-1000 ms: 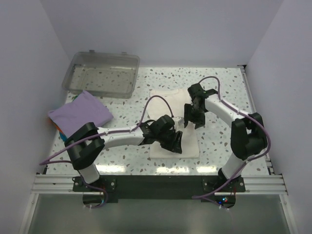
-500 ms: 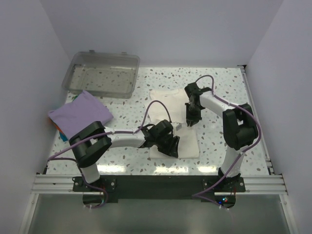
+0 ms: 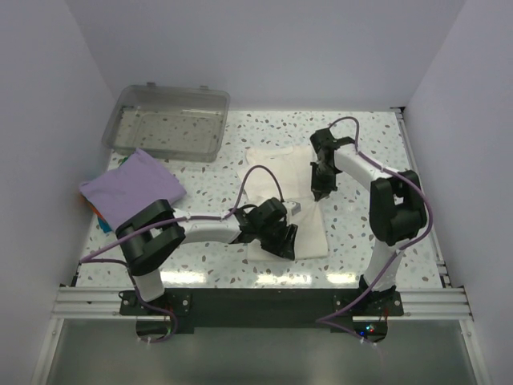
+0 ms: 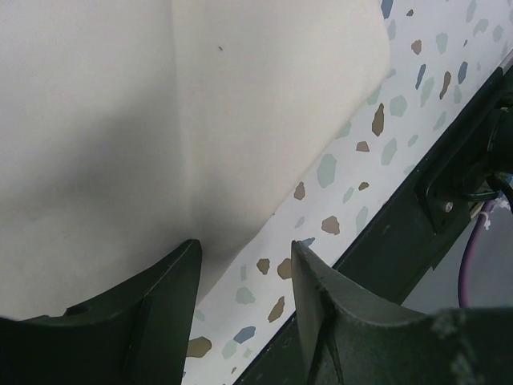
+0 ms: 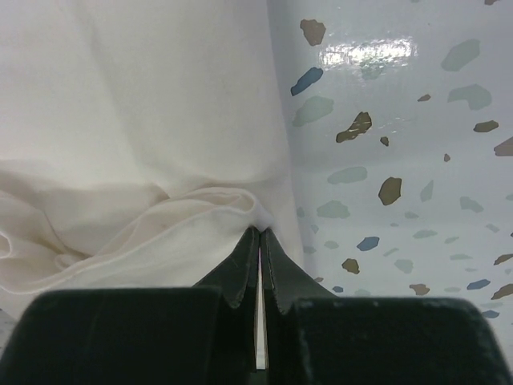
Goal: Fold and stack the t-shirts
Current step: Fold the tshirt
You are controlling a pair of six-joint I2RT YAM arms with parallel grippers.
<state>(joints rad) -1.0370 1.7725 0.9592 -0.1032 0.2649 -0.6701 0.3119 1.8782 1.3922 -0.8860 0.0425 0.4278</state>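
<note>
The cream-white t-shirt point(image 3: 276, 172) lies partly folded in the middle of the table. My right gripper point(image 3: 319, 191) sits at its right edge, shut on a bunched fold of the cloth point(image 5: 240, 204). At the shirt's near edge my left gripper point(image 3: 282, 245) is low and open. One of its fingers point(image 4: 172, 281) rests over the cream cloth point(image 4: 160, 120), the other over bare table, and nothing is between them. The lavender t-shirt point(image 3: 132, 188) lies folded at the left of the table, away from both grippers. No logo print shows.
A clear plastic bin point(image 3: 168, 120) stands at the back left, just behind the lavender shirt. Something orange and teal point(image 3: 96, 212) peeks out under that shirt. The dark rail point(image 4: 449, 160) at the table's near edge is close to my left gripper. White walls enclose the table on three sides.
The right gripper has gone from open to shut on the cream shirt's right edge and shifted slightly toward the back of the table. The left gripper has edged toward the shirt's near edge.
</note>
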